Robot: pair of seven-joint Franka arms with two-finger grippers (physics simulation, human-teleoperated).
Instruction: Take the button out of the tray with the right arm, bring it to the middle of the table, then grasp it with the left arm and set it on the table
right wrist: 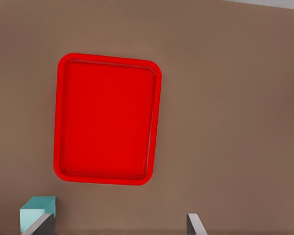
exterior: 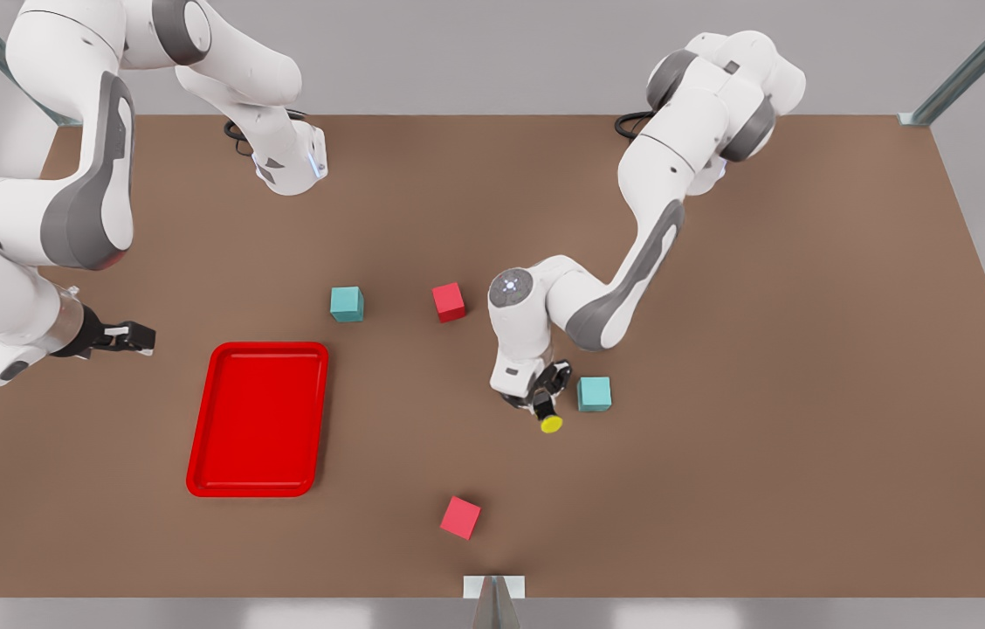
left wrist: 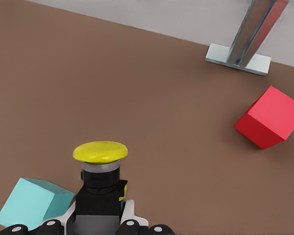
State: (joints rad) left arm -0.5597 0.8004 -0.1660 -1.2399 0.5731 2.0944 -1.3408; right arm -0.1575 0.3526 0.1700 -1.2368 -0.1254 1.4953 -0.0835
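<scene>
While the left end effector [exterior: 542, 397] pinches the button [exterior: 550, 418] low over the middle of the desk [exterior: 807, 349], next to a teal cube [exterior: 594, 393], the last step is to put it down. The right end effector [exterior: 130, 337] waits spread wide beside the red tray [exterior: 258, 486], which has nothing in it.
</scene>
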